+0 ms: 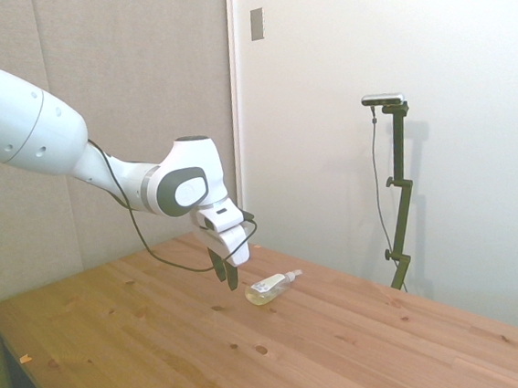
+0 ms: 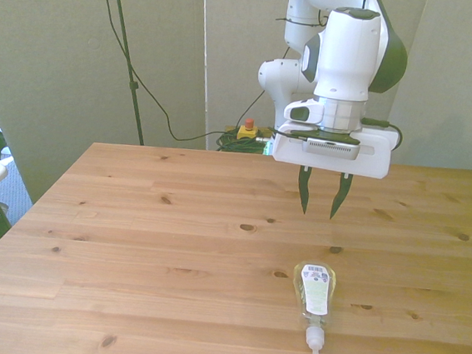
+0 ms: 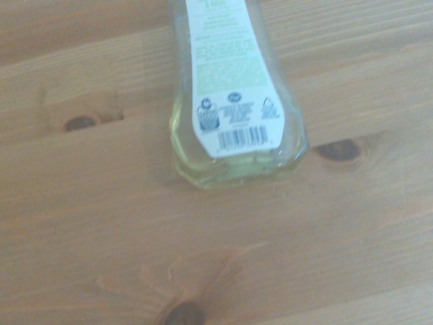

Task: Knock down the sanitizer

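The sanitizer's (image 3: pixel 233 101) label shows a barcode; its print is illegible.

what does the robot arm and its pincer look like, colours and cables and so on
The arm is glossy white with rounded segments and grey-green joint caps. A thin black cable loops along it toward the wrist. The pincer has a flat white rectangular body with two slim, dark, tapered fingers. No markings are readable.

The sanitizer (image 2: pixel 313 292) lies flat — bare table (image 2: pixel 148 219) all around, open air under the gripper (image 2: pixel 319 211).
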`<state>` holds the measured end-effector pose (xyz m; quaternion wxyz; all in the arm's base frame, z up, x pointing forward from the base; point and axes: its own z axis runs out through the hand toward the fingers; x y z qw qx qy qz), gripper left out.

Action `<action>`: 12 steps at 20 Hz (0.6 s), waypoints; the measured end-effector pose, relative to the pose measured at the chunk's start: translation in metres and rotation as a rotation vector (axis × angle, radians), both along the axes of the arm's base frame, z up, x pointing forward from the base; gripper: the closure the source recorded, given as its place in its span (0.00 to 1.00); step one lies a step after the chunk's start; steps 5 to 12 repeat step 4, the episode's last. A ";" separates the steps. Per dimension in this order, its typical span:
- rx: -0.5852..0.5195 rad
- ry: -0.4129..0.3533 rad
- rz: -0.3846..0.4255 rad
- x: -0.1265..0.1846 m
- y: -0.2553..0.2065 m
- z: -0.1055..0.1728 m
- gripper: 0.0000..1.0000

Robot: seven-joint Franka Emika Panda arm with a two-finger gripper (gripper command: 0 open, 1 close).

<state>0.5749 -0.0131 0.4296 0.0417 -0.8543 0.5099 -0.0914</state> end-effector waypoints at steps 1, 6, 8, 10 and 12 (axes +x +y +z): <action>0.002 0.006 0.012 -0.004 0.001 0.000 0.00; 0.003 0.014 0.026 -0.014 0.004 0.000 0.00; 0.003 0.014 0.026 -0.014 0.004 0.000 0.00; 0.003 0.014 0.026 -0.014 0.004 0.000 0.00; 0.003 0.014 0.026 -0.014 0.004 0.000 0.00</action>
